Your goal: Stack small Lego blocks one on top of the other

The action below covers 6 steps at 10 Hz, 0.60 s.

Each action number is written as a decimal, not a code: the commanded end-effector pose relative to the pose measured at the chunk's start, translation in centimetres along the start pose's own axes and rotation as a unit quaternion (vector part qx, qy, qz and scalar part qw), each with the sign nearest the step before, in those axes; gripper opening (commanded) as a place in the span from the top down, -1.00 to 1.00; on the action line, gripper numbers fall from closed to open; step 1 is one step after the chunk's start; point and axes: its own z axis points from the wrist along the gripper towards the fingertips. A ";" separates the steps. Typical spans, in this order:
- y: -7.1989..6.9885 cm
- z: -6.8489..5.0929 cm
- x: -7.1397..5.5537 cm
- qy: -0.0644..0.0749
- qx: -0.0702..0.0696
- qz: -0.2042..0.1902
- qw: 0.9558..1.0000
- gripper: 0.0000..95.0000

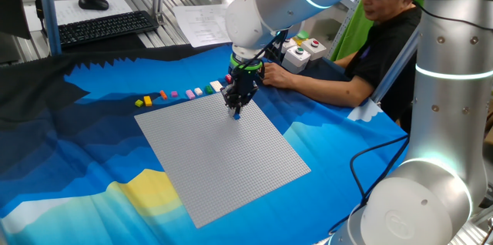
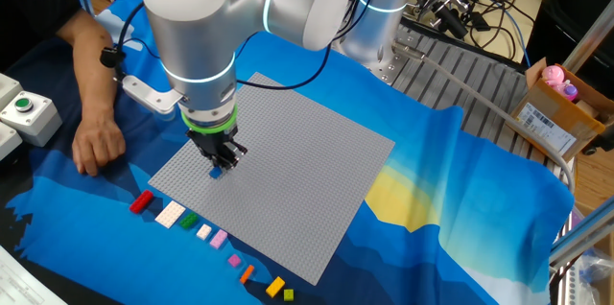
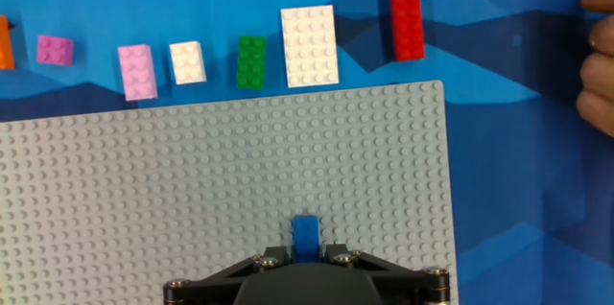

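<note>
My gripper (image 3: 305,250) is shut on a small blue Lego block (image 3: 305,232), which sticks out between the fingers just above or on the grey baseplate (image 3: 192,180), near its edge. From the fixed views the gripper (image 1: 236,108) points straight down at the plate, with the blue block (image 2: 216,173) at its tip. Other small Lego blocks lie in a row on the cloth beside the plate: red (image 3: 406,19), large white (image 3: 309,46), green (image 3: 251,62), small white (image 3: 187,62), pink (image 3: 137,72), magenta (image 3: 55,50) and orange (image 3: 3,41).
A person's hand (image 2: 96,142) rests on the blue cloth close to the red block (image 2: 142,201). A button box (image 2: 24,118) stands beside it. Yellow blocks (image 2: 276,287) end the row. A keyboard (image 1: 104,25) lies at the back.
</note>
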 end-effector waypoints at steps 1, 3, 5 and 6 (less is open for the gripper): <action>0.0 0.5 0.0 -0.001 0.001 0.001 1.000 1.00; 0.0 0.7 -0.1 -0.002 0.004 0.000 1.000 1.00; 0.0 0.7 -0.1 -0.001 0.006 -0.001 1.000 1.00; 0.1 0.7 -0.1 0.000 0.006 -0.001 1.000 1.00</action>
